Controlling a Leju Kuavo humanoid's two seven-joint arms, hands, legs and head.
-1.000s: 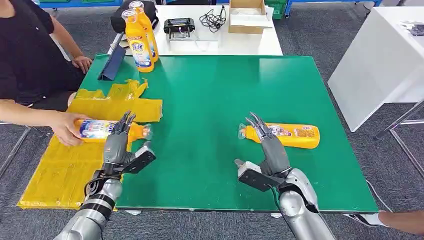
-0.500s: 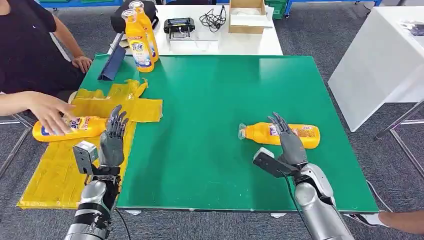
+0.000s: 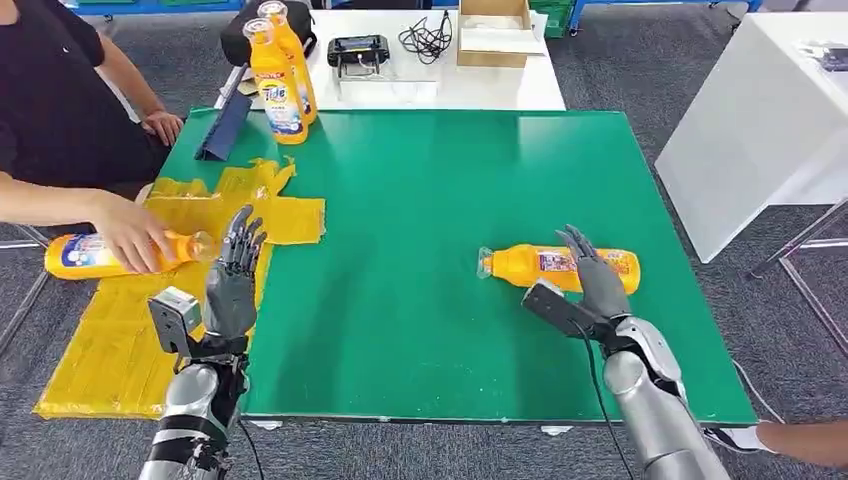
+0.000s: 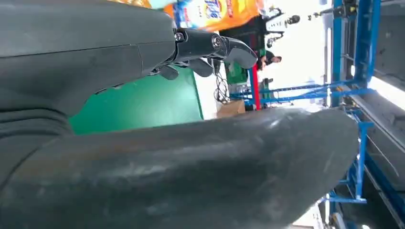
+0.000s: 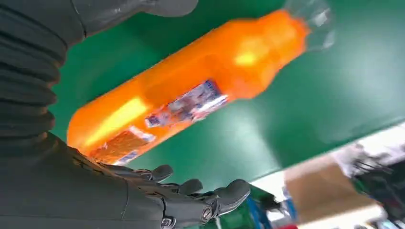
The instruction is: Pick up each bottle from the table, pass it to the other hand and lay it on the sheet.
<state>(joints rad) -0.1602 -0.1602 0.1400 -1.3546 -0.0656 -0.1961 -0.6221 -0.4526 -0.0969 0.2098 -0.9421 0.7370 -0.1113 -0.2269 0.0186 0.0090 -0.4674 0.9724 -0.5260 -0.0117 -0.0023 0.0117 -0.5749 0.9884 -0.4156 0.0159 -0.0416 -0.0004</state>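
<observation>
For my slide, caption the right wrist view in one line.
Open right hand beside an orange bottle lying on the green table, not yet gripped.

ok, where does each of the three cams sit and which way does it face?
Head: high on the body, looking forward and down at the green table; left hand and right hand rise from below.
Left wrist: behind the left hand, facing across the table.
Right wrist: behind the right hand, facing the lying orange bottle.
Shared: head and right wrist both show that bottle.
</observation>
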